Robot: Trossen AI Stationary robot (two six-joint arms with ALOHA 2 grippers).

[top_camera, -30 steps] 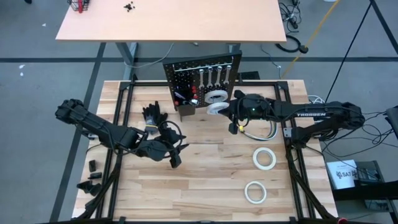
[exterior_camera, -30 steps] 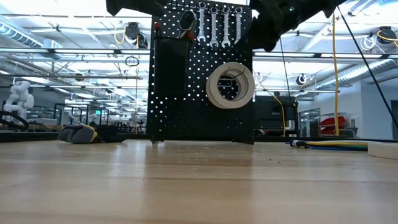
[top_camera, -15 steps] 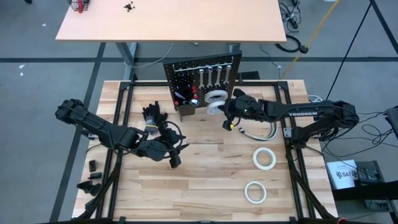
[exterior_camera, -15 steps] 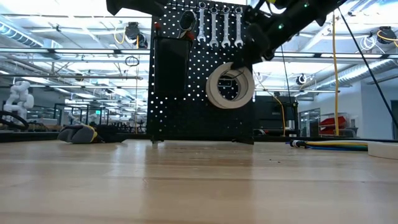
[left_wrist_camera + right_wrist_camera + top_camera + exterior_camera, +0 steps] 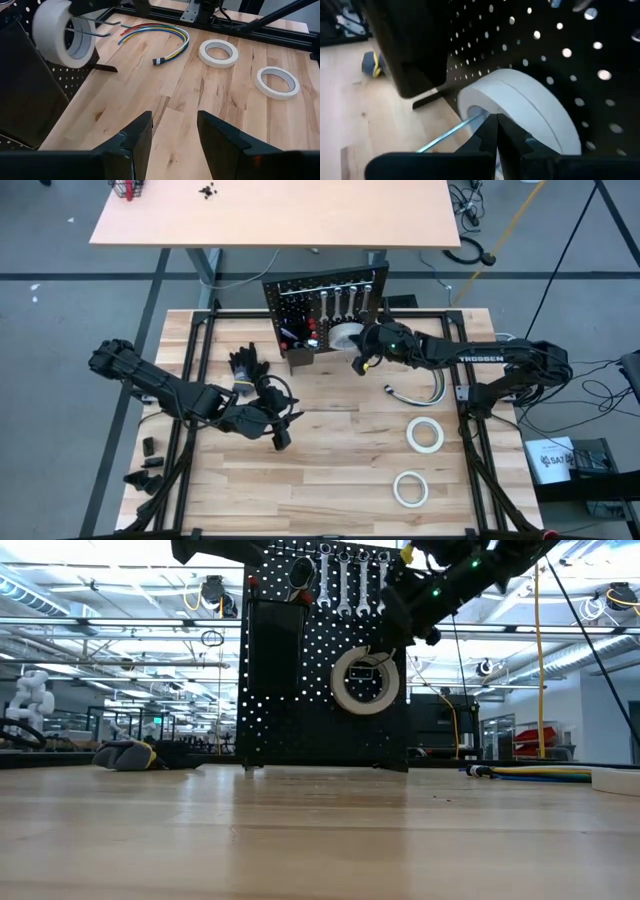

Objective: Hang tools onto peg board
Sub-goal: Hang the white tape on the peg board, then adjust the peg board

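Right at the peg board (image 5: 325,315), the right gripper (image 5: 361,361) has its two fingers pressed tight together with nothing between them; its tip is up against the tape rolls (image 5: 365,680) that hang on a thin wire hook (image 5: 451,132) on the board's front; the wrist view shows the closed fingers just below the white tape and touching the hook. A second ago this gripper was farther back from the board, and the tape sat nearer the end of the hook; now the arm has reached in and the rolls sit closer to the black panel. The left gripper (image 5: 280,433) waits over the middle of the table (image 5: 330,480) with its fingers apart, holding nothing; it has not moved. Silver wrenches (image 5: 352,580) hang in a row along the top of the board; two more tape rolls (image 5: 424,434) lie flat on the wood by the right side; a bunch of coloured cables (image 5: 160,37) curves near them; black gloves (image 5: 246,366) lie to the left of the board. Behind the table is a big room with bright ceiling lights.
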